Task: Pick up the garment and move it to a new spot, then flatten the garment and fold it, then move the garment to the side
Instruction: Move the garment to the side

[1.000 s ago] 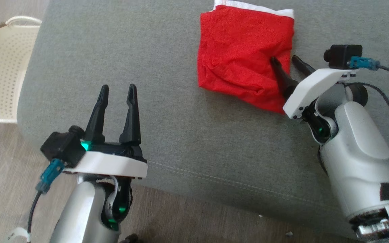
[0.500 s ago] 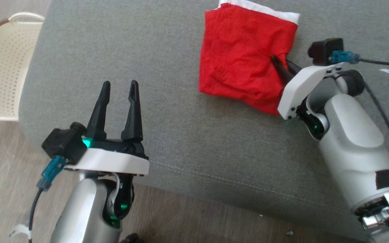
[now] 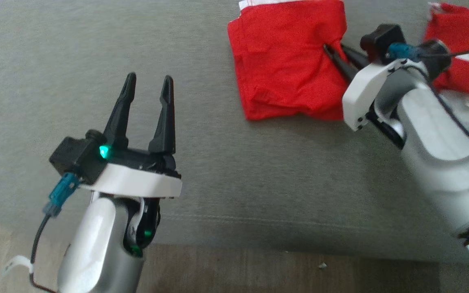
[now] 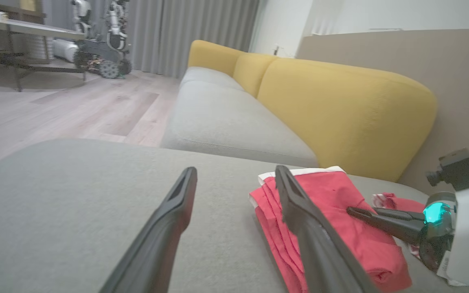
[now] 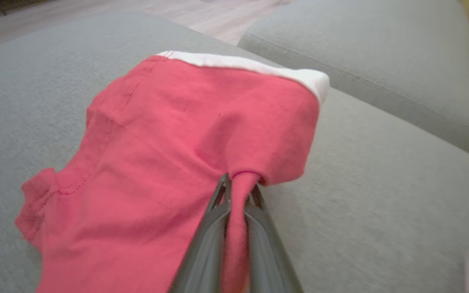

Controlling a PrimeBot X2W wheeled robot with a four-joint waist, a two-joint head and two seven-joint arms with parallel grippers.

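Closed since earlier, right hand (image 3: 334,47) clamps red garment (image 3: 283,61) edge; left hand (image 3: 150,77) spread apart.

White-trimmed red garment (image 3: 287,69), plain grey cushion (image 3: 96,44), mustard-yellow backrest (image 4: 340,110)

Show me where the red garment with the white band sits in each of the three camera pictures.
Head view: red garment at the top, right of centre, on the grey cushion.
Left wrist view: red garment at lower right, partly behind one finger of the left gripper.
Right wrist view: red garment across the middle and left.
Shared landmark: the right gripper, pinching the garment's edge in all three.
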